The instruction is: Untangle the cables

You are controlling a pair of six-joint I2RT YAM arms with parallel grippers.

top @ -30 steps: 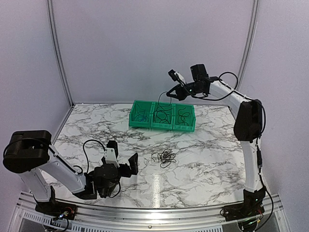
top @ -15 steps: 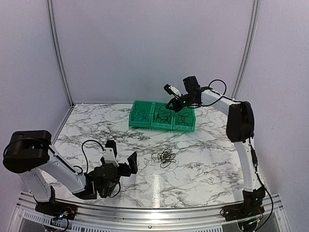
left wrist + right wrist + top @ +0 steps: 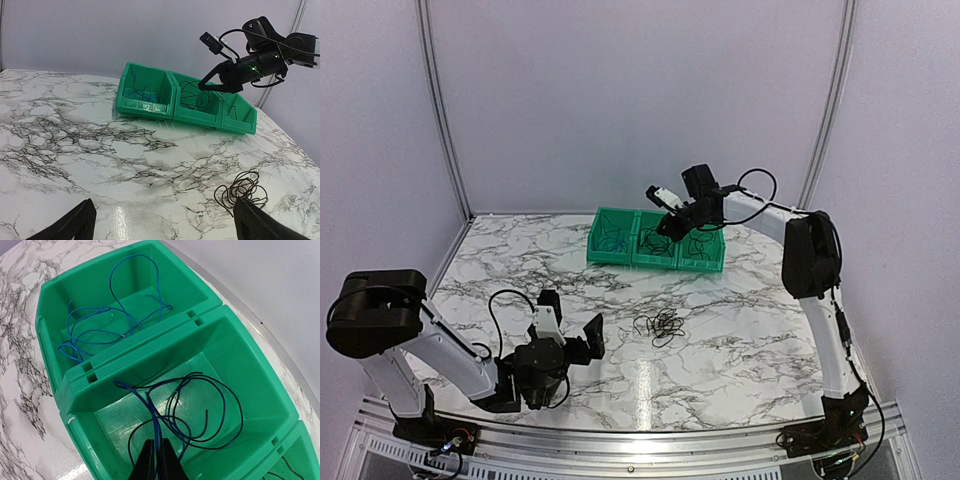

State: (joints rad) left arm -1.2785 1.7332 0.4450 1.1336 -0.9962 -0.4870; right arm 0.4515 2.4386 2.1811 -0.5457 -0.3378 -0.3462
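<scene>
**Blue wire held over the middle bin**

The right jaws are closed on a blue wire (image 3: 156, 427) above the middle green bin (image 3: 250, 387), at the far edge of the bench (image 3: 750, 330). The left jaws are spread wide and empty just left of mid-bench. A tangle of black cables (image 3: 660, 325) is seen lying mid-bench.

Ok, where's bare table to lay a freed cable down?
Bare tabletop: between the green bins and the cable clump, and right of the clump. Crowded: all three bins hold wires, the right gripper over the middle one; the left gripper sits beside the clump.
</scene>
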